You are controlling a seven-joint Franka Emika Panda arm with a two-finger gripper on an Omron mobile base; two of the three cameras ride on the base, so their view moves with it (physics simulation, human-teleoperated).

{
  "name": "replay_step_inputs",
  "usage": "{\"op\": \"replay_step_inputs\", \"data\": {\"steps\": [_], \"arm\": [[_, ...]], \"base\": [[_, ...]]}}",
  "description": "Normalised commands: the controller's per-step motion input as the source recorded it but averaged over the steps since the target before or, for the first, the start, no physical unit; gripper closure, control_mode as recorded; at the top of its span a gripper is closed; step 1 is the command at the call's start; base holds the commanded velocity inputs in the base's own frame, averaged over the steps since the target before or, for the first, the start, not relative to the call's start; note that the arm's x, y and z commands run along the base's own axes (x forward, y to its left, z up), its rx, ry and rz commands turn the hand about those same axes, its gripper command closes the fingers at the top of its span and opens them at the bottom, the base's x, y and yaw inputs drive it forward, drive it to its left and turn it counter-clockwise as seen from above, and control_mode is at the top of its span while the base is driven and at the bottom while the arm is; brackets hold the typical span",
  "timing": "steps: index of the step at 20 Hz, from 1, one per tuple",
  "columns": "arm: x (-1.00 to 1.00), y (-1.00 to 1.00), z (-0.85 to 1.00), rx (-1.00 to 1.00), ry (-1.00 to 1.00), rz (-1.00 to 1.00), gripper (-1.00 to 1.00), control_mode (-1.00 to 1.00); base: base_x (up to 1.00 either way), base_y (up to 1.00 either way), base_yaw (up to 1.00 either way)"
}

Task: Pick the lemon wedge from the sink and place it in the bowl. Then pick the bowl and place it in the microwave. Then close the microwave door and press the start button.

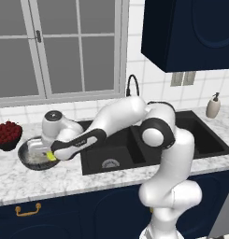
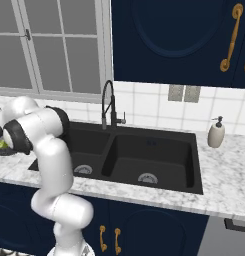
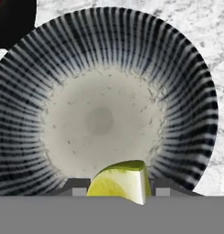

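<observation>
One gripper point(image 3: 117, 192) grips one wedge point(image 3: 120, 180) (lower centre) above one bowl point(image 3: 186, 91); one sink point(image 1: 181, 140) at right.

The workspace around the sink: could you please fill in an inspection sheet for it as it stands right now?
Surface: marbled white counter with a black double-basin sink set in it.
Job's things: lemon wedge sits between the pincer's fingertips, above the bowl; the bowl stands on the counter left of the sink.
Clutter: dark bowl of red fruit left of the bowl; soap dispenser right of the sink.
Grippers: pincer shut on the lemon wedge, over the bowl's pale inside.
Cables: nothing seen.
Surroundings: window, tiled wall, spring-neck faucet, navy cabinets with brass handles.
</observation>
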Motion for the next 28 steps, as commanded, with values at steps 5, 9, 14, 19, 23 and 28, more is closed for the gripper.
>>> {"op": "replay_step_inputs", "data": {"steps": [5,9,14,19,23,28], "arm": [[0.01,0.15,0.46,-0.09,0.01,-0.11,1.00,-1.00],[0.26,0.14,-0.07,-0.07,0.08,-0.09,1.00,-1.00],[0.09,0.00,-0.29,-0.05,0.01,-0.07,1.00,-1.00],[0.05,0.00,-0.36,-0.02,0.00,-0.05,1.00,-1.00],[0.05,-0.05,-0.36,0.00,0.00,-0.02,1.00,-1.00],[0.09,-0.05,-0.31,0.00,-0.02,0.00,-1.00,-1.00]], "base": [[0.00,0.00,0.00],[0.00,0.00,0.00],[0.00,0.00,0.00],[0.00,0.00,0.00],[0.00,0.00,0.00],[0.00,0.00,0.00]]}}
